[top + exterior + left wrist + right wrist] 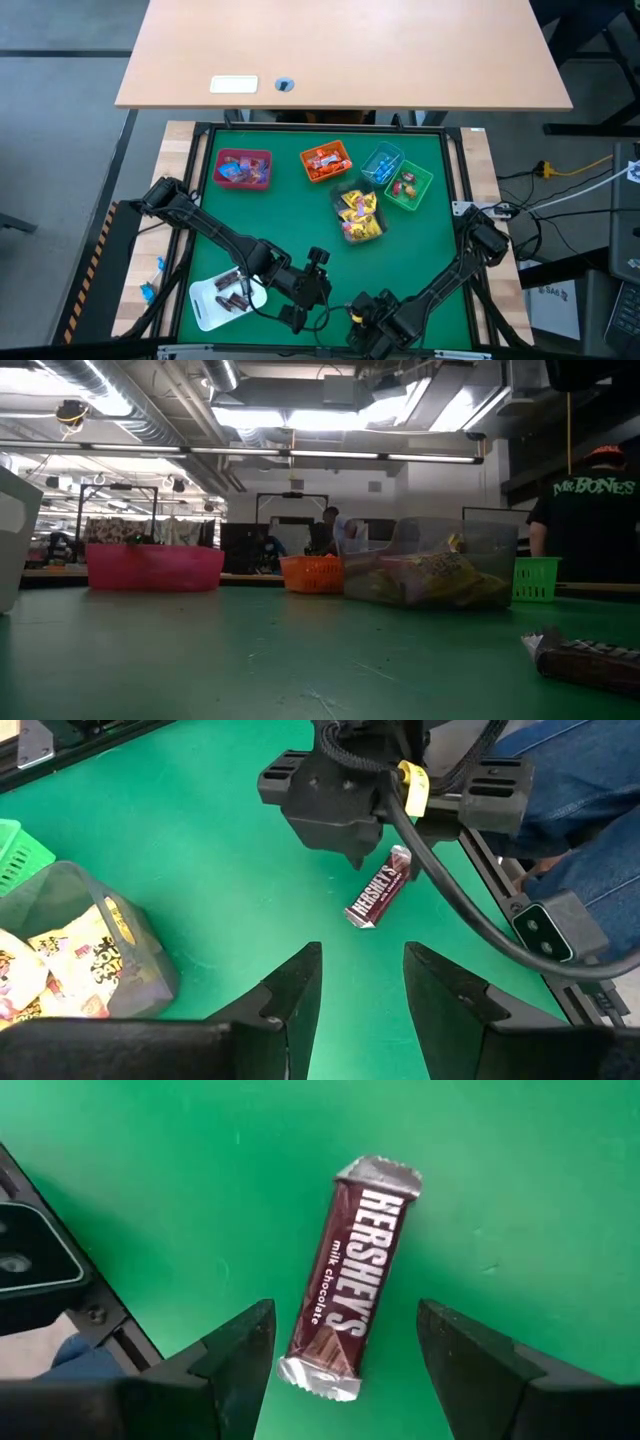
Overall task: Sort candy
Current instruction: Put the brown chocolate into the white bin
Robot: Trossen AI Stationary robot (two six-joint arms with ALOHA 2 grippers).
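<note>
At the near edge of the green-topped bench [270,215], the right gripper [345,1342] hangs directly above a dark brown foil-wrapped Hershey's milk chocolate bar [348,1275] lying flat on the mat, its 2 fingers spread wide on either side of the wrapper and touching nothing. The step in hand looks like the pick-up of this 1 candy: the next move calls for a straight descent and a squeeze across the bar's narrow width, then a carry to whichever bin takes chocolate. The right arm reaches in from the bench's right side, folded low with its wrist pointing down. Just beside it, the left gripper [362,982] hovers with fingers parted and empty, looking across at the same bar [379,887]; its arm stretches from the left side past a white rectangular tray [203,303] holding more brown bars. Further back stand a clear plastic bin of yellow packets [358,214], then a green basket [409,186], a blue basket [381,163], an orange bin [325,160] and a pink bin [243,168].
</note>
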